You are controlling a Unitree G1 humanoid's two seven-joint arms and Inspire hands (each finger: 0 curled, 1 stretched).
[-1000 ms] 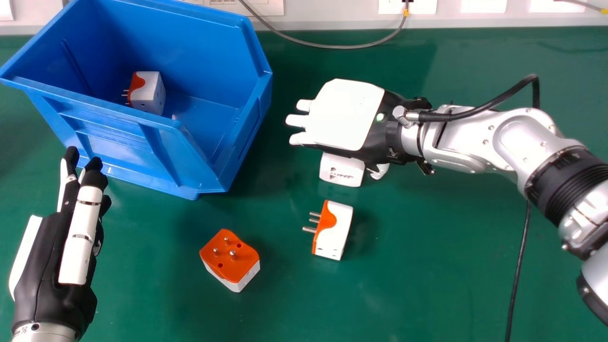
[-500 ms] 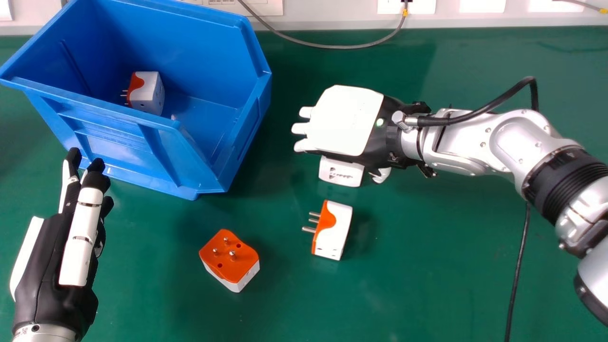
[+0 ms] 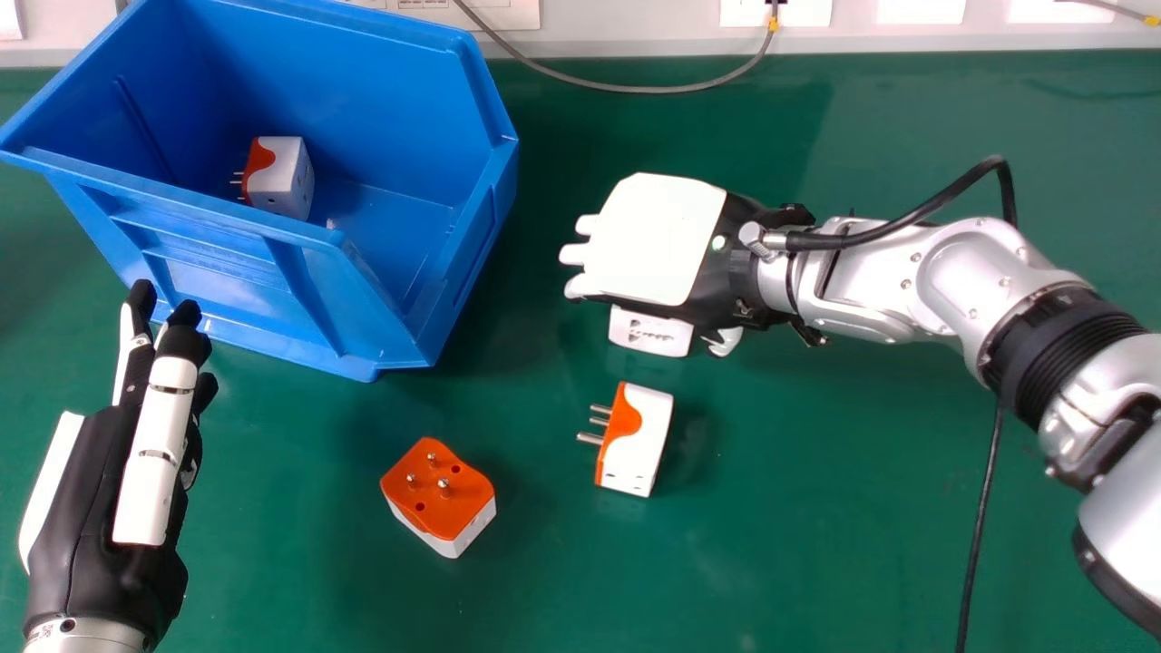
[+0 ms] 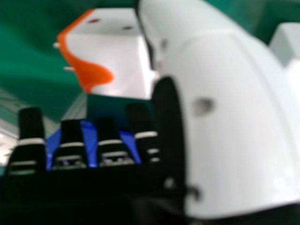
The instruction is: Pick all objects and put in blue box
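My right hand (image 3: 655,238) is palm down over a white adapter (image 3: 650,333), covering its far part; whether they touch cannot be told. Nearer the robot, an orange and white adapter (image 3: 635,440) lies on its side, pins leftward. Another adapter (image 3: 438,494) rests with pins up. Inside the blue box (image 3: 213,210) is one adapter (image 3: 283,177). In the right hand view, my right hand (image 4: 70,145) has its fingers extended and open, with an orange and white adapter (image 4: 110,54) beyond them, partly hidden by the thumb. My left hand (image 3: 150,444) is open beside the box.
The green table (image 3: 816,508) carries everything. A grey cable (image 3: 635,89) loops over its far edge, in front of a wall panel. A black cable (image 3: 980,526) runs down the right side beneath my right arm. The box stands at the far left.
My right hand has moved slightly down overall, and its forearm has shifted with it. The left hand has barely moved, and the adapters have stayed in place.
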